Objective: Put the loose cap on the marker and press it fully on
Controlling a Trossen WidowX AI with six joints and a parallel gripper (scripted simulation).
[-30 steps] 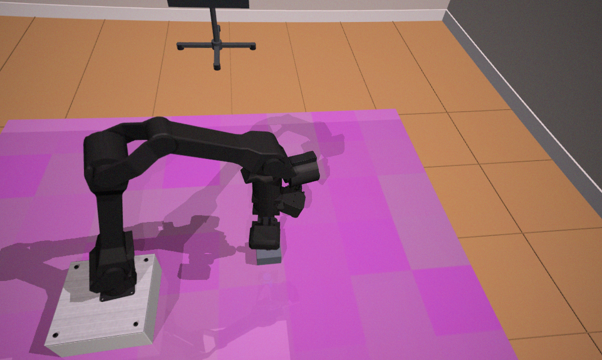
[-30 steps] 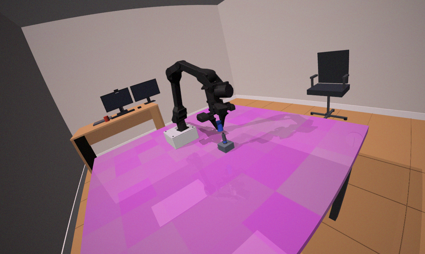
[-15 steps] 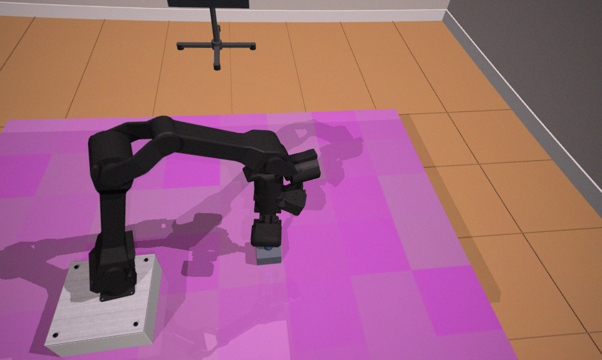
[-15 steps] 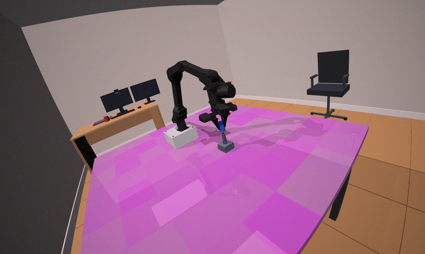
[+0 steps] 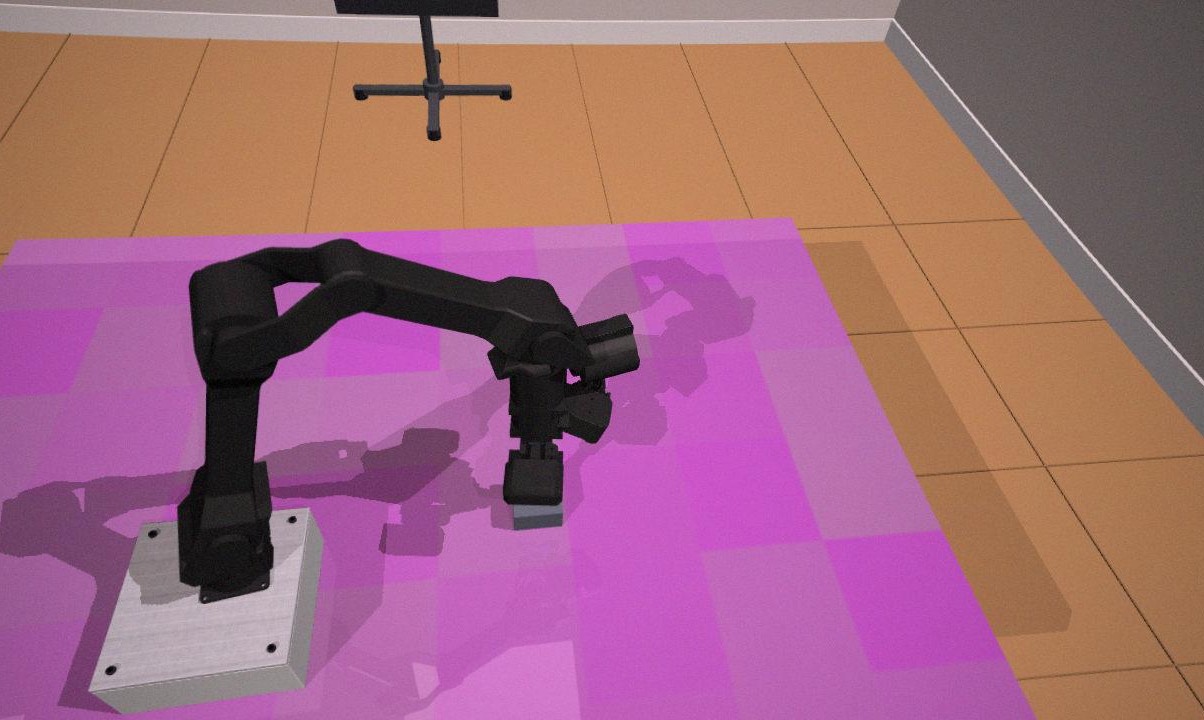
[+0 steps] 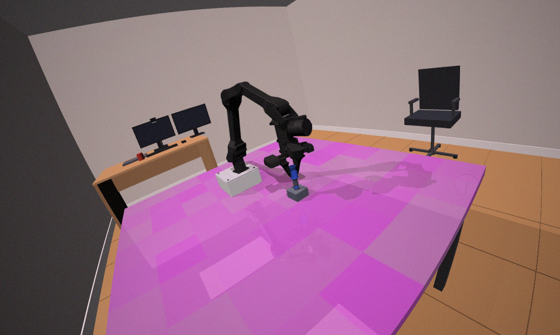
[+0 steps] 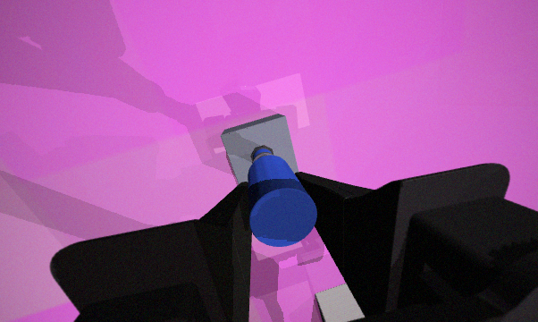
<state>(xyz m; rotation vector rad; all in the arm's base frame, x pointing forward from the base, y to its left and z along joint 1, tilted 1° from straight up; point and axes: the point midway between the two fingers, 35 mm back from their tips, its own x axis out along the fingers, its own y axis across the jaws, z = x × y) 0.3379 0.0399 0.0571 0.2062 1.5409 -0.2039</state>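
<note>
My gripper (image 5: 533, 483) (image 6: 293, 175) (image 7: 272, 183) is shut on the blue cap (image 6: 293, 171) (image 7: 283, 216), which is upright between the fingers. The marker (image 6: 296, 182) (image 7: 263, 152) stands in the grey holder block (image 5: 537, 518) (image 6: 297, 194) (image 7: 273, 131). The cap is in line above the marker, its lower end at the marker's upper part. A short grey stretch and the blue ring of the marker show below the cap in the exterior view. The marker's tip is hidden, and I cannot tell how far it is inside the cap. In the top view the fingers hide cap and marker.
The pale base block (image 5: 221, 600) (image 6: 239, 181) (image 7: 339, 304) of the arm stands on the magenta table (image 5: 767, 626) (image 6: 298, 275), to the left of the holder in the top view. A desk (image 6: 161, 166) with monitors and an office chair (image 6: 434, 118) stand beyond the table.
</note>
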